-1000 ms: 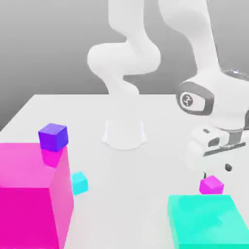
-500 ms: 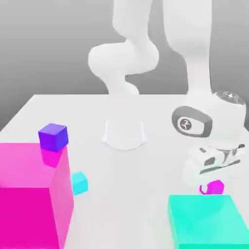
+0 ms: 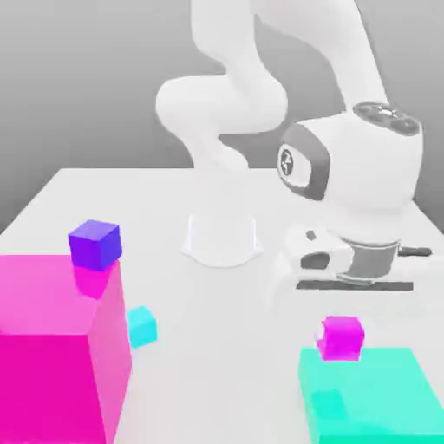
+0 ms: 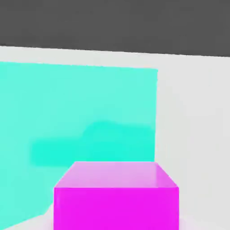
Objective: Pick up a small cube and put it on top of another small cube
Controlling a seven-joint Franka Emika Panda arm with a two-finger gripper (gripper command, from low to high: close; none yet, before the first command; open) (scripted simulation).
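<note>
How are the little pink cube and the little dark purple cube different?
The pink cube is pink all over, while the purple cube is deep bluish purple. The pink cube is held by the gripper, up near the green block; the purple cube sits free on top of the big pink block. Both are small, plain cubes.

Bright, washed-out render with soft shadows

Pale light floods the exterior view, and the white robot arm [image 3: 230, 104] nearly melts into the white tabletop [image 3: 217, 347]. A darker patch of shadow lies on the turquoise block [image 3: 373, 390]. In the hand view, a soft-edged shadow crosses the turquoise surface, and the magenta cube [image 4: 116, 206] has a paler top than its side.
</note>
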